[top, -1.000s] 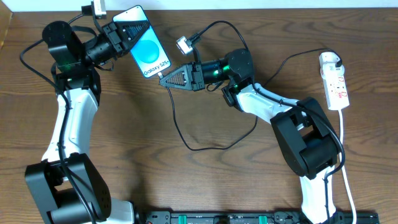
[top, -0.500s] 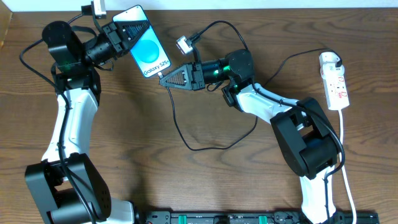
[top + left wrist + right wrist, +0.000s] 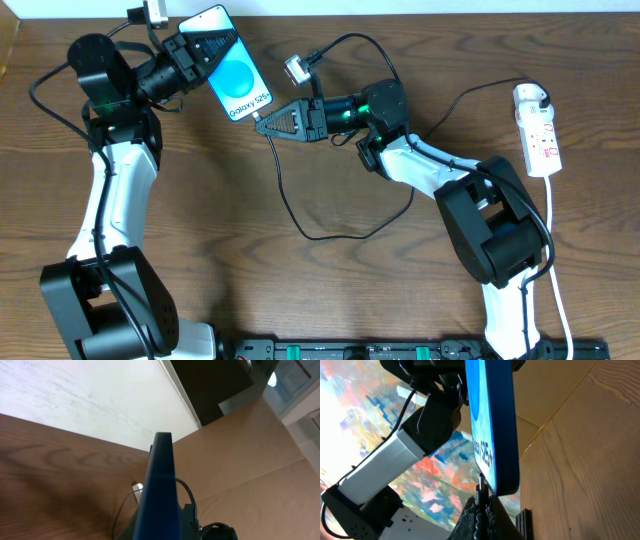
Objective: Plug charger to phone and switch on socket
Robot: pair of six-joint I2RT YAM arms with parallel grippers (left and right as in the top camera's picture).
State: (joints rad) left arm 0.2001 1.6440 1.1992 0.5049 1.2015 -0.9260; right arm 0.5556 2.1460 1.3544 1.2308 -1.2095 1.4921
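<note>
The phone (image 3: 232, 75), its blue screen reading "Galaxy S25", is held off the table at a slant, and my left gripper (image 3: 193, 50) is shut on its upper end. In the left wrist view the phone (image 3: 161, 480) shows edge-on. My right gripper (image 3: 264, 122) is shut on the charger's plug tip (image 3: 480, 484), right at the phone's lower edge (image 3: 502, 487). I cannot tell if the tip is in the port. The thin black charger cable (image 3: 300, 228) loops over the table toward the white socket (image 3: 540, 135) at the far right, where a white adapter (image 3: 530, 97) sits.
The socket's white lead (image 3: 556, 250) runs down the right side toward the front edge. The charger cable's loop (image 3: 400, 215) lies between the two arms. Cardboard panels stand at the table's left and right ends.
The left gripper has shifted the phone slightly toward the far edge and to the left. The right gripper has followed a little, keeping the plug tip at the phone's lower end.
</note>
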